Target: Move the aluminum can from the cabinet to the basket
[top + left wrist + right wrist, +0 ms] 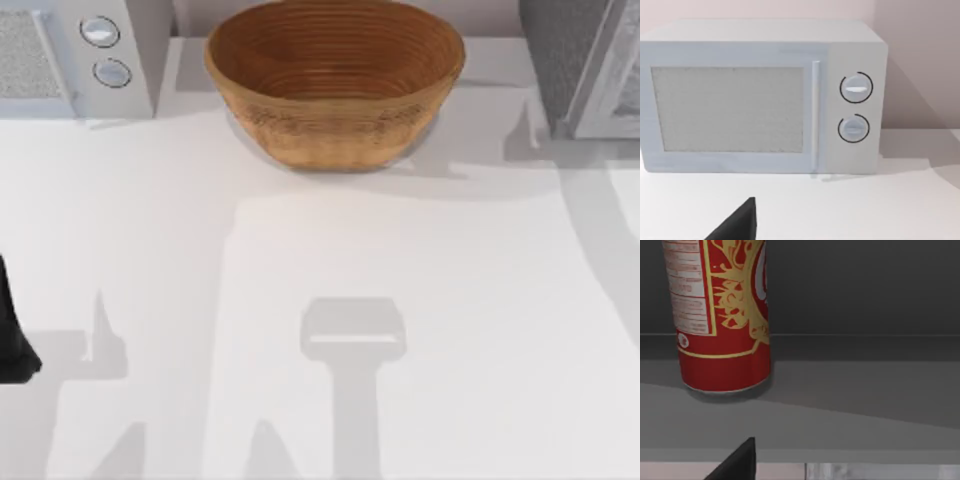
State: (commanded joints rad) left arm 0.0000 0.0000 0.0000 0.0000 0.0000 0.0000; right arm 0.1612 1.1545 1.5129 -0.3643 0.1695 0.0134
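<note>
The aluminum can [722, 315], red with gold print and a white label, stands upright on the dark floor of the cabinet [865, 400], close in front of my right wrist camera. A dark piece of my right gripper [737, 465] pokes in just outside the cabinet's front edge, apart from the can. In the top view the cabinet [562, 50] is at the back right with its pale door [612, 85] swung open. The golden-brown wicker basket [335, 140] sits at the back middle, with nothing inside it. My left arm [12, 335] is parked at the left edge.
A white microwave [90, 55] with two round knobs stands at the back left, and my left wrist camera faces its front [760, 100]. White tabletop [320, 300] stretches between the basket and the near edge.
</note>
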